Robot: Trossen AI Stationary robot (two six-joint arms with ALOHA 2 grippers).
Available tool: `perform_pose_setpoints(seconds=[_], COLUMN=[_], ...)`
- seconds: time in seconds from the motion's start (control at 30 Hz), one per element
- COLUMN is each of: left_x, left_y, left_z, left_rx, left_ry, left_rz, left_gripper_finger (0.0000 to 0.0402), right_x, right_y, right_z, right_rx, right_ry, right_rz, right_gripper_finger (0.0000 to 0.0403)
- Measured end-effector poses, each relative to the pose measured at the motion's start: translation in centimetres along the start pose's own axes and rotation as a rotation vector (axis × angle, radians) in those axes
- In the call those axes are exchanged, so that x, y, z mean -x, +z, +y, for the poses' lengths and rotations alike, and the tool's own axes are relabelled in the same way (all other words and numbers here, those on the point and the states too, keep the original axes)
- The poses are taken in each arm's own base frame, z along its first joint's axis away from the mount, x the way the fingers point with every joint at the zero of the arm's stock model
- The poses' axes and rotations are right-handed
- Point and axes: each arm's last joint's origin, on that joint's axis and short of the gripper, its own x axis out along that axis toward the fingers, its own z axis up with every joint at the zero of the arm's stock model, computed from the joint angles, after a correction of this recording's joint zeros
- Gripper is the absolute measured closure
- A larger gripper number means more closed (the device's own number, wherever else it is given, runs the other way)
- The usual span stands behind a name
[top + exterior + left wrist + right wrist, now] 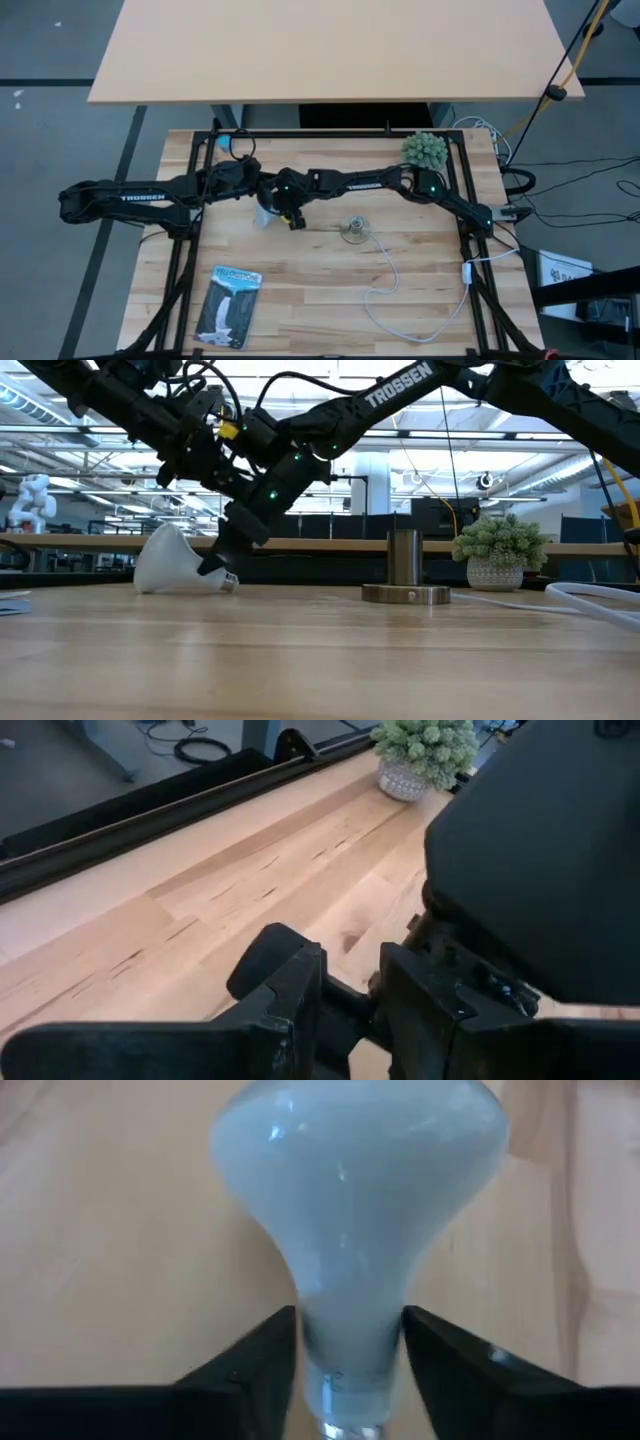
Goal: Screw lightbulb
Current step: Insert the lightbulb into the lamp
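The white lightbulb (170, 565) lies on its side on the wooden table (300, 280). Its globe points toward the table's left and its silvery screw base (228, 582) toward the right. My right gripper (348, 1350) reaches in from the right, slanting down, and is shut on the bulb's narrow neck. My left gripper (350, 1005) hangs above and just behind the bulb, with a narrow gap between its fingers and nothing in it. The grey socket (355, 232) stands upright to the right of the bulb. My right gripper pinches the lightbulb's narrow neck (345, 1330) between its two fingers, just above the screw base. The fingers (265, 1355) come slanting down from the table's right and point along the bulb toward its globe. The bulb still lies on the table on its side.
A white cord (390, 290) runs from the socket over the near right of the table. A potted plant (425, 150) stands at the far right. A blue packaging card (230, 305) lies near the front left. The black frame rails (190, 250) border the table.
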Motion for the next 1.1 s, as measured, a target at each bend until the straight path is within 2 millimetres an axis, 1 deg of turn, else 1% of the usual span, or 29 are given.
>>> perform_pose_setpoints(seconds=[0.13, 0.2, 0.23, 0.3, 0.37, 0.43, 0.67, 0.83, 0.97, 1.1], left_x=[0.0, 0.0, 0.0, 0.0, 0.0, 0.0, 0.0, 0.0, 0.0, 0.2], left_y=[0.0, 0.0, 0.0, 0.0, 0.0, 0.1, 0.2, 0.2, 0.2, 0.8], left_z=[0.0, 0.0, 0.0, 0.0, 0.0, 0.0, -0.1, -0.1, -0.1, -0.6], left_rx=[0.0, 0.002, 0.003, 0.002, 0.002, 0.003, 0.002, -0.004, -0.005, -0.032], left_ry=[0.002, 0.005, 0.007, 0.006, 0.0, -0.004, -0.014, -0.013, -0.014, -0.051], left_rz=[0.0, -0.002, -0.003, -0.003, 0.0, -0.005, -0.019, -0.019, -0.021, -0.09], left_gripper_finger=[0.029, 0.029, 0.029, 0.029, 0.029, 0.029, 0.029, 0.029, 0.029, 0.029], right_x=[0.7, 0.8, 0.8, 0.9, 0.8, 0.7, 0.5, 0.3, 0.0, -0.2], right_y=[0.0, -0.4, -0.5, -0.6, -0.5, -0.4, -0.1, 0.2, 0.6, 1.1], right_z=[-0.7, -0.9, -1.0, -0.8, -0.8, -0.6, -0.1, 0.1, 0.2, -0.1], right_rx=[-0.025, -0.064, -0.082, -0.098, -0.101, -0.104, -0.119, -0.082, -0.031, -0.026], right_ry=[-0.009, 0.013, 0.031, 0.075, 0.1, 0.098, 0.097, 0.078, 0.022, -0.029], right_rz=[0.015, 0.03, 0.032, 0.028, 0.015, 0.007, 0.003, -0.028, -0.061, -0.118], right_gripper_finger=[0.0333, 0.0372, 0.0387, 0.0397, 0.0387, 0.0365, 0.0267, 0.0205, 0.0172, 0.0157])
